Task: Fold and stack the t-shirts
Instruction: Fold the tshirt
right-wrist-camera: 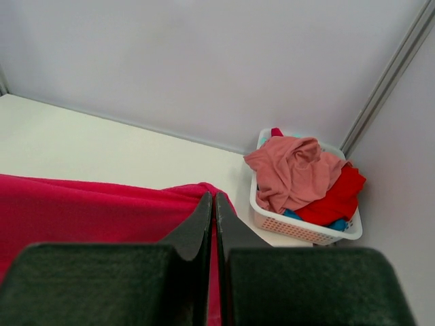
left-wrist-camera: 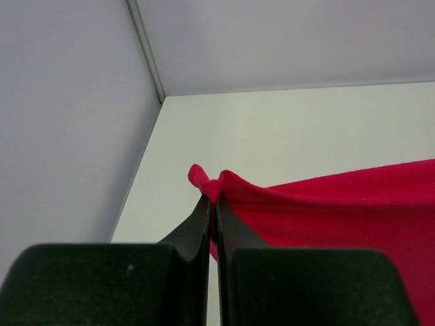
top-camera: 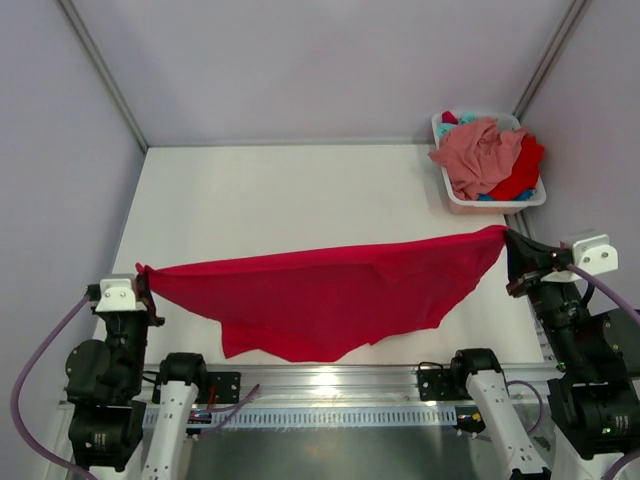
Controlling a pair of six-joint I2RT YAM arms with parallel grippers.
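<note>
Bright crimson cloth, salmon-pink shirt, red shirt, teal scrap — white latticed basket, cream table, black jaws

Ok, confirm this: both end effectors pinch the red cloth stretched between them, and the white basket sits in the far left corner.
Wrong corner: the white basket sits in the far right corner, as the top external view shows. The rest holds: the left end effector and right end effector pinch the red cloth stretched between them.
</note>
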